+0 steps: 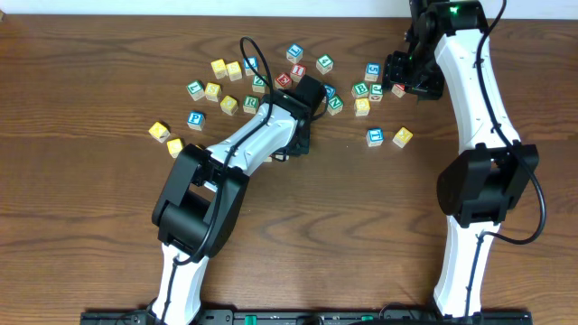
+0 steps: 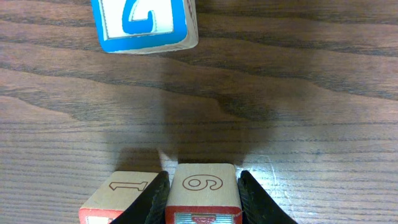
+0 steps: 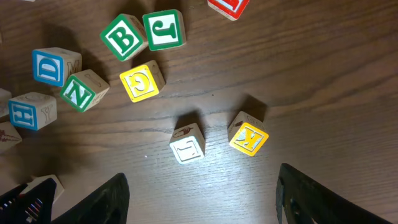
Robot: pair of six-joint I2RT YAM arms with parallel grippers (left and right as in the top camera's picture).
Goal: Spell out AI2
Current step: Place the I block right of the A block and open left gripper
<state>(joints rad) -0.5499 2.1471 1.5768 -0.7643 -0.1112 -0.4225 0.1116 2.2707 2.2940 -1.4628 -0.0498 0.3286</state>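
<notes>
The dark wooden counter (image 1: 90,63) carries a loose scatter of letter and number blocks (image 1: 226,86) across its far half. From overhead I see two blocks side by side in a starting row at my left claw and the near half holds no blocks, so AI2 has been started as a word. My left claw (image 1: 307,95) is down in the middle of the scatter. My right claw (image 1: 402,77) sits at the far right cluster. The faces are too small here for me to pick out an A.

On the left wrist camera, the left claw (image 2: 203,180) is pinching a number block (image 2: 202,194). Both fingers (image 2: 155,199) lie flat against its sides. Its top reads 6 or 9, and a red face shows on its near side, though I cannot read it. A 1 block (image 2: 121,193) sits touching the left finger's outer side. The blue 2 block (image 2: 143,22) lies straight ahead, apart from the claw.

On the right wrist camera, the right claw (image 3: 205,202) is spread wide and holds nothing. In front of it lie an L block (image 3: 188,146) and a K block (image 3: 249,137), with B (image 3: 121,38), J (image 3: 165,29), G (image 3: 142,81) and N (image 3: 84,92) beyond.

I judge the 2 still needs placing. The 2 is found, and the A and I are not yet identified.
</notes>
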